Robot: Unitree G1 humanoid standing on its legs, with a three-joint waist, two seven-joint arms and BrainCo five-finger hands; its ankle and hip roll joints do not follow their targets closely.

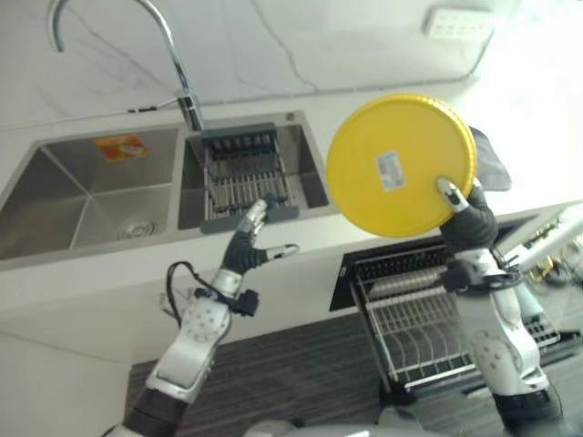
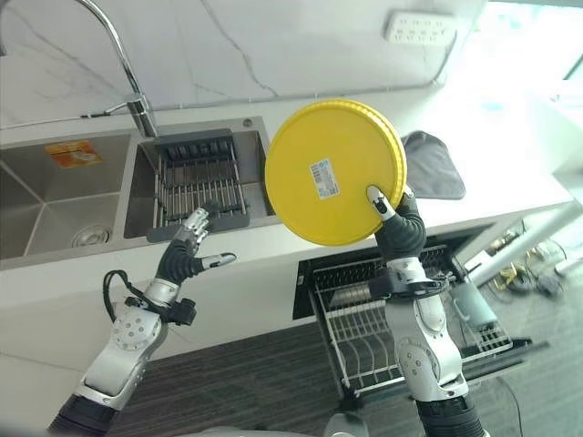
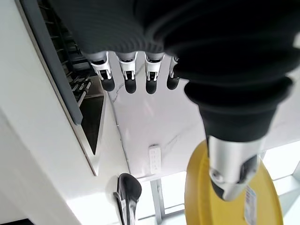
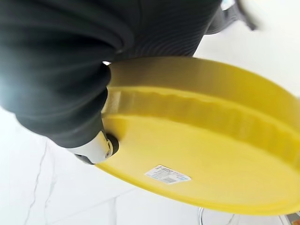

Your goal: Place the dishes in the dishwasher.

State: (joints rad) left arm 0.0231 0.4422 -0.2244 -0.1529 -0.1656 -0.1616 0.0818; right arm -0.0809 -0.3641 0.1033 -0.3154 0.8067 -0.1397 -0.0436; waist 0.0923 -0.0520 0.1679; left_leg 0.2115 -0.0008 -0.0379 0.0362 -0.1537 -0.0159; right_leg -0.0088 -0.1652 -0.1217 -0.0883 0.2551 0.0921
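The right hand is clamped on a big yellow plate. Its thumb presses on the side of the plate that has a small sticker, and the rest of the hand is behind the rim. The plate is held up high on its edge, with its bottom side facing the robot's head.

Right below this hand is the open dishwasher. Its wire rack is pulled out, and a light blue-grey cup can be seen at its right side. So the job looks only begun: the plate is picked up but not yet put away. I think it has to come down and slip between the rack's wires next.

The left hand holds nothing. Its fingers are straight and spread apart, and it hovers over the front edge of the white counter. Just past its fingertips is the sink with a dark drying rack sitting in one bowl and a bent tap behind it.

Behind the right hand, a dark cloth lies on the counter. A white wall socket is higher up on the wall.

Nothing seems to block the way down to the rack. The counter edge is close, so the plate could bump it.
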